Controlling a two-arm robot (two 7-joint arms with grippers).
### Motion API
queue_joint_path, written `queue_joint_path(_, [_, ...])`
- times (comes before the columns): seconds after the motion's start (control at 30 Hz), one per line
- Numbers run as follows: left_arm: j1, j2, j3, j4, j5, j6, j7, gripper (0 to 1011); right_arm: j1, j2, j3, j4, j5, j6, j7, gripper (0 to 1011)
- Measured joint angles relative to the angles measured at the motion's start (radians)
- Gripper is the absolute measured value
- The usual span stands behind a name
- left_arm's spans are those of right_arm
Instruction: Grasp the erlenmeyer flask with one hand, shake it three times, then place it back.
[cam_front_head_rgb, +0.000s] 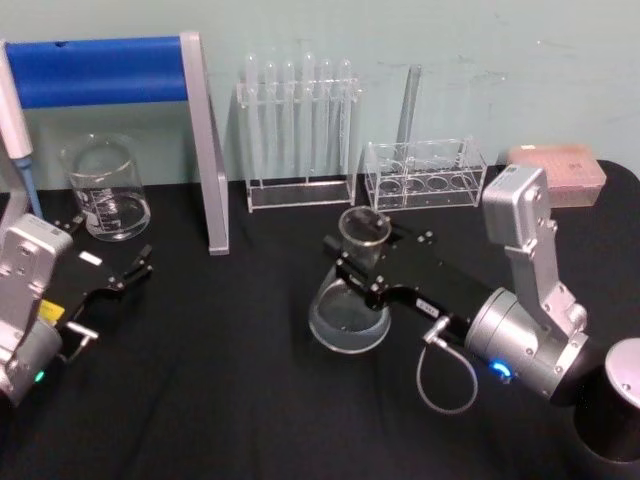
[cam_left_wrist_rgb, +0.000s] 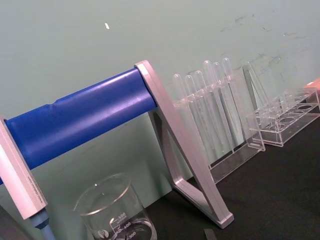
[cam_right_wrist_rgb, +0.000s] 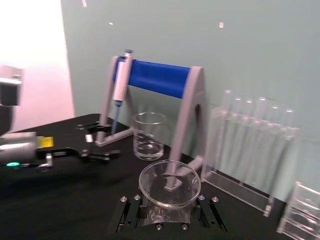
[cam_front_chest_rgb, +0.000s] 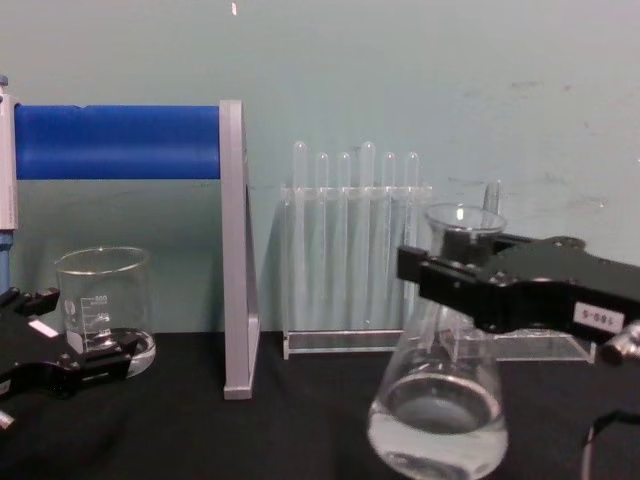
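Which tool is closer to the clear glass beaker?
Left. The left tool sits just in front of the clear glass beaker; the right tool is farther off, clamped on the clear glass conical flask.

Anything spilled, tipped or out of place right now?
Nothing stands out. The right pincer grips the erlenmeyer flask by its neck; the flask is upright, its liquid inside. No spill shows on the black table. The beaker and test tube rack stand upright; the left pincer sits open near the beaker.
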Motion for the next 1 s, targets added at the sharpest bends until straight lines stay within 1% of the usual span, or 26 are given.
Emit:
queue_joint_path(0.2, [0.0, 0.0, 0.0, 0.0, 0.0, 0.0, 0.0, 1001, -0.013, 0.013, -0.034, -0.033, 0.01, 0.0, 0.028, 453])
queue_joint_path(0.23, [0.0, 0.0, 0.0, 0.0, 0.0, 0.0, 0.0, 1001, -0.013, 0.013, -0.034, -0.033, 0.01, 0.0, 0.028, 453])
queue_joint_path(0.43, [0.0, 0.0, 0.0, 0.0, 0.0, 0.0, 0.0, 1001, -0.024, 0.029, -0.064, -0.06, 0.022, 0.0, 0.052, 453])
queue_joint_path(0.57, [0.0, 0.0, 0.0, 0.0, 0.0, 0.0, 0.0, 1001, -0.027, 0.037, -0.076, -0.068, 0.027, -0.002, 0.058, 453])
queue_joint_path(0.83, [0.0, 0.0, 0.0, 0.0, 0.0, 0.0, 0.0, 1001, -0.02, 0.038, -0.078, -0.063, 0.03, -0.005, 0.043, 453])
queue_joint_path(1.0, [0.0, 0.0, 0.0, 0.0, 0.0, 0.0, 0.0, 1001, -0.003, 0.026, -0.06, -0.035, 0.024, -0.01, 0.014, 453])
